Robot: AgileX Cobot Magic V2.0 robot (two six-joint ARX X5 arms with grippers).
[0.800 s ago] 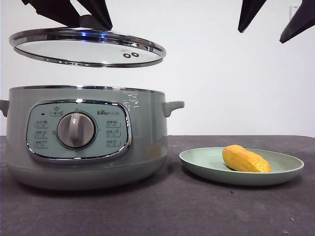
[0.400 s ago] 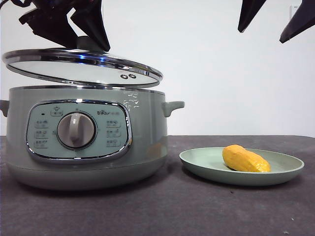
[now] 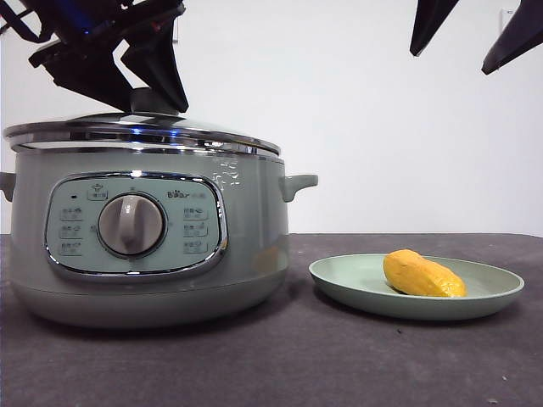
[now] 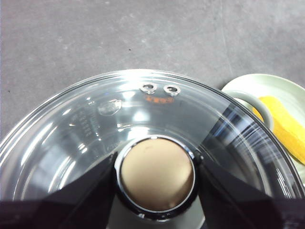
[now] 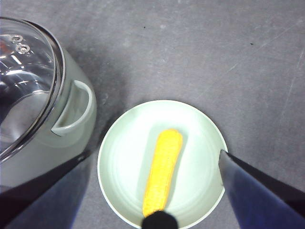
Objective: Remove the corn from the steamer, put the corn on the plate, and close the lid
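Observation:
The sage-green steamer (image 3: 144, 237) stands at the left of the table. The glass lid (image 3: 140, 136) sits on its rim. My left gripper (image 3: 140, 89) is shut on the lid's knob (image 4: 157, 174), its jaws on both sides of it. The yellow-orange corn (image 3: 422, 275) lies on the pale green plate (image 3: 348, 284) to the right of the steamer. It also shows in the right wrist view (image 5: 163, 171) on the plate (image 5: 119, 157). My right gripper (image 3: 475, 34) hangs open and empty high above the plate.
The dark grey table (image 3: 280, 365) runs in front of and around the steamer and plate. The steamer's side handle (image 3: 299, 182) sticks out toward the plate. A white wall stands behind.
My left gripper has lowered the lid from above the steamer down onto its rim. The right gripper, plate and corn have not moved.

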